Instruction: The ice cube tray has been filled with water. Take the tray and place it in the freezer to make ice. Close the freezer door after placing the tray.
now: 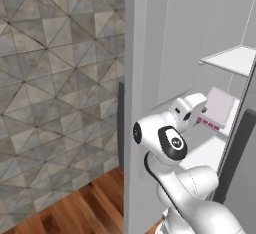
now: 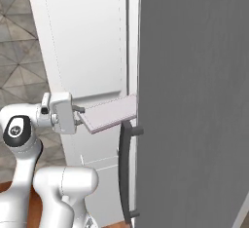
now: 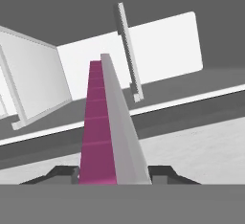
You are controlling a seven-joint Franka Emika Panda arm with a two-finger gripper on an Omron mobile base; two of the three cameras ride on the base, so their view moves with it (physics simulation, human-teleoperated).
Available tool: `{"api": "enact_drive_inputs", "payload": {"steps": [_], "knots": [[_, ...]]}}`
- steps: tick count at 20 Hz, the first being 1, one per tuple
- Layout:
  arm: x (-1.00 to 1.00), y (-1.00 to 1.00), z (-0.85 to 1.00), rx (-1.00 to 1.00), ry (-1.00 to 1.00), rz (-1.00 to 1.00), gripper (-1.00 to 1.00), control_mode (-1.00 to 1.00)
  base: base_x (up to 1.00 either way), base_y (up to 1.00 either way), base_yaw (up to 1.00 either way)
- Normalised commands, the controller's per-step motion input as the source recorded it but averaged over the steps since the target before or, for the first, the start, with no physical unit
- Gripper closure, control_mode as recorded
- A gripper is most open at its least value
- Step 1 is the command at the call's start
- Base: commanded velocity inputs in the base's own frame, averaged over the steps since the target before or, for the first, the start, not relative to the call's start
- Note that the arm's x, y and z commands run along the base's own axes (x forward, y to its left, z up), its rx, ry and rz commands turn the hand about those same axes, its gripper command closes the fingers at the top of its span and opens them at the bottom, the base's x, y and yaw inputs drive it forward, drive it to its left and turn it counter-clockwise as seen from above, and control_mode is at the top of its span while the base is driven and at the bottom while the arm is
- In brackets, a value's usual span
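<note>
The gripper (image 3: 113, 174) was clamped on the ice cube tray (image 3: 107, 132), whose edge looked pink up close. From the right, the tray (image 2: 111, 113) lay flat, poking into the open freezer (image 1: 220, 58) near a white shelf (image 1: 235, 59).

Even, flat rendered lighting; no glare; faint soft shadows; slight pixel softness; no edge distortion.

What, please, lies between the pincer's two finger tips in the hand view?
The ice cube tray sits edge-on between them, gripped by the pincer, its magenta side showing in the hand view.
</note>
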Motion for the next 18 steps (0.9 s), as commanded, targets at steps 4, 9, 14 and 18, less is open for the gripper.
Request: {"api": "enact_drive_inputs", "payload": {"steps": [4, 9, 14, 18], "knots": [[0.0, 0.0, 0.0, 0.0, 0.0, 0.0, 1.0, 1.0, 0.27, -0.04, -0.06], [0.0, 0.0, 0.0, 0.0, 0.0, 0.0, 1.0, 1.0, 0.44, 0.0, -0.01], [0.0, 0.0, 0.0, 0.0, 0.0, 0.0, 1.0, 1.0, 0.42, 0.0, 0.0], [0.0, 0.0, 0.0, 0.0, 0.0, 0.0, 1.0, 1.0, 0.07, -0.04, 0.0]]}}
